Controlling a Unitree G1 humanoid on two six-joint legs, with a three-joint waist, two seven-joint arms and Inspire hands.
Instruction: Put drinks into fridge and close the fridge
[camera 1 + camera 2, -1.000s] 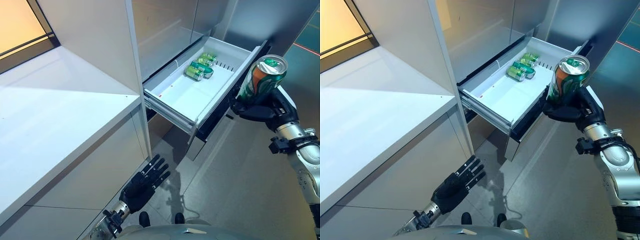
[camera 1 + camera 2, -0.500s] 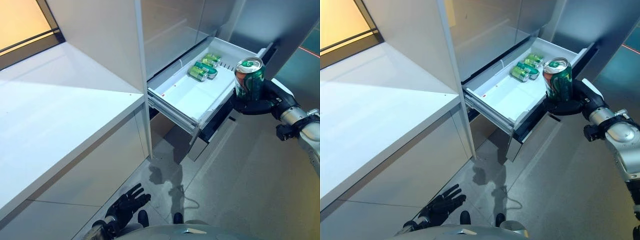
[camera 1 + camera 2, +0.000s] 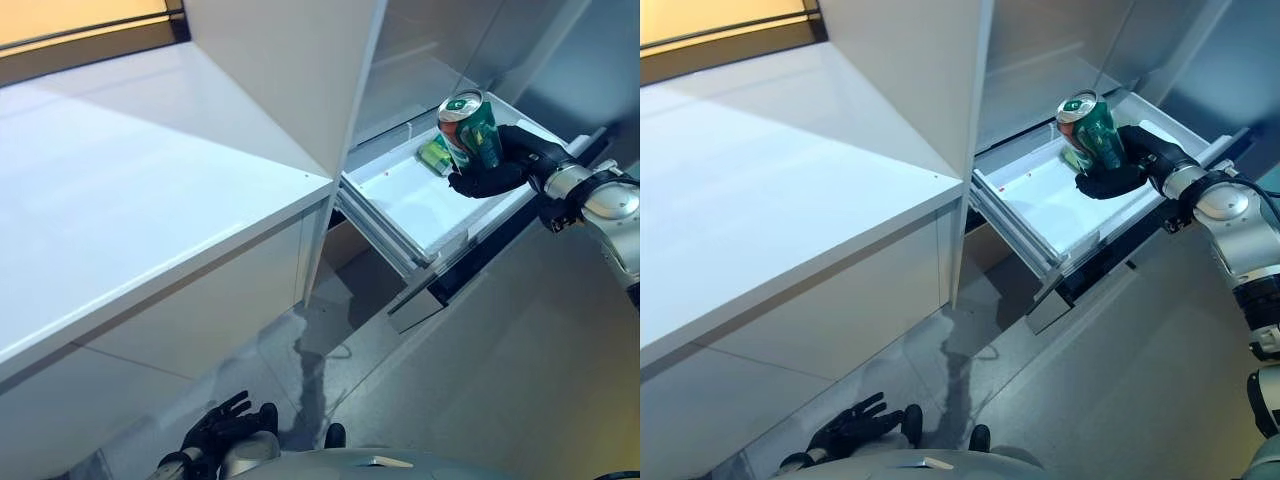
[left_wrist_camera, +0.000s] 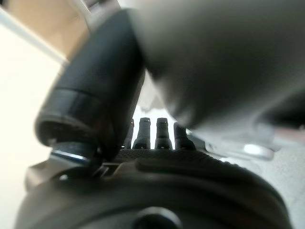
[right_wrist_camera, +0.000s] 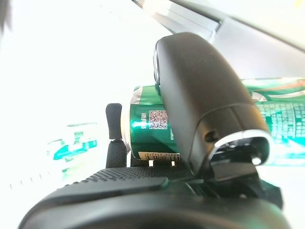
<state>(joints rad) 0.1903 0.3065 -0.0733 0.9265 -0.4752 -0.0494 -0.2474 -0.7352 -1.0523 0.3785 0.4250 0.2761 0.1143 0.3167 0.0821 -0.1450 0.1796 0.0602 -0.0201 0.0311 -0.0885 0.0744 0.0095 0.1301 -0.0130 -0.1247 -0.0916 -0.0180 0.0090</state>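
Observation:
My right hand (image 3: 500, 170) is shut on a green and orange drink can (image 3: 468, 128), which it holds tilted above the open white fridge drawer (image 3: 420, 212). The right wrist view shows the thumb (image 5: 205, 105) curled round the can (image 5: 147, 136). More green cans (image 3: 1072, 156) lie in the drawer's far end, mostly hidden behind the held can. My left hand (image 3: 215, 437) hangs low by the floor with straight fingers (image 4: 150, 133) and holds nothing.
A white counter (image 3: 130, 190) fills the left side, with a white cabinet panel (image 3: 290, 70) beside the drawer. Grey fridge fronts (image 3: 560, 60) rise behind the drawer. Grey floor (image 3: 520, 380) lies to the right and below.
The camera has swung, shifting the whole scene. My right hand has carried the can from the drawer's front edge to over the drawer. My left hand has sunk lower.

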